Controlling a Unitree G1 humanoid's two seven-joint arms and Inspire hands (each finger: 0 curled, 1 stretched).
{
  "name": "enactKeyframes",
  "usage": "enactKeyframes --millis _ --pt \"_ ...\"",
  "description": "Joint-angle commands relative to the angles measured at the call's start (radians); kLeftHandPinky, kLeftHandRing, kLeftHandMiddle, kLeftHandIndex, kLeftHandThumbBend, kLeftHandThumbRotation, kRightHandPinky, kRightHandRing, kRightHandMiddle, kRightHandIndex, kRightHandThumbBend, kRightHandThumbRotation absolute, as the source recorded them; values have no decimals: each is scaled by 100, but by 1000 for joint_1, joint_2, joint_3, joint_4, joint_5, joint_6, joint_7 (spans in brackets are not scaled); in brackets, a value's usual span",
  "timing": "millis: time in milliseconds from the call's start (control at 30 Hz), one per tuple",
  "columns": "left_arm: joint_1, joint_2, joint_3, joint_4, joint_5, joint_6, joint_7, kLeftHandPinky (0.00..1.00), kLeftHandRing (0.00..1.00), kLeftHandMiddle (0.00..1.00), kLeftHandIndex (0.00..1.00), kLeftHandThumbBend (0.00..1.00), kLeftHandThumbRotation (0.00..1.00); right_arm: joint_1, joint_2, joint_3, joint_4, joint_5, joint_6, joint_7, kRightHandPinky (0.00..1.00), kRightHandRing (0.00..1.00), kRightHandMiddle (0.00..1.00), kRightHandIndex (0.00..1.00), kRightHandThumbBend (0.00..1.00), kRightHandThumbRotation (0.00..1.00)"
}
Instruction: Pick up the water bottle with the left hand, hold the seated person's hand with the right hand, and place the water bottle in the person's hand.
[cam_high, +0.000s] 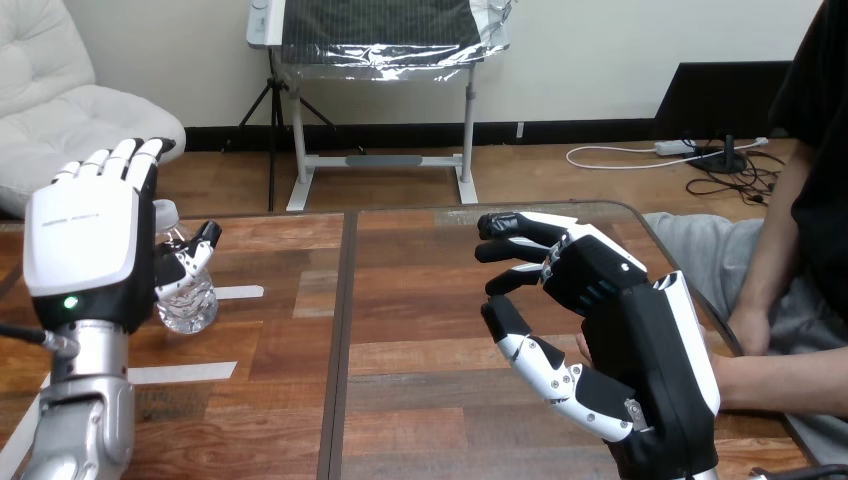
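My left hand (85, 245) stands raised, its fingers (125, 158) straight and released. It hides much of the one water bottle (192, 300), which stands upright on the table (420, 300) just behind it. I cannot tell whether my thumb touches it. My right hand (620, 320) blocks the end of the person's forearm (775, 385), so the person's hand is hidden, and I cannot tell whether I grasp it. Two white tape strips (238, 292) lie beside my left arm.
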Motion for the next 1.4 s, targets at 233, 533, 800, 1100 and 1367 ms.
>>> enactKeyframes --millis 233,533,800,1100,1367 --pt "-143 31 -36 96 -24 -10 -14 78 84 86 83 50 47 -50 13 -6 -9 22 -17 9 54 68 74 67 46 0" --pt "-185 29 -48 151 -51 -11 -55 76 84 86 84 50 48 -50 13 -6 -12 31 -12 16 54 68 74 68 46 0" --pt "-214 31 -65 196 -62 -19 -69 73 84 86 84 50 47 -50 13 -10 -14 22 -12 13 55 68 74 67 46 0" --pt "-239 29 -82 243 -76 -27 -77 70 82 85 82 50 44 -47 10 -11 -19 22 -11 15 55 68 74 67 46 0" --pt "-260 27 -100 296 -84 -32 -73 70 81 84 82 51 42 -46 5 -12 -21 25 -13 18 55 68 74 68 46 0"
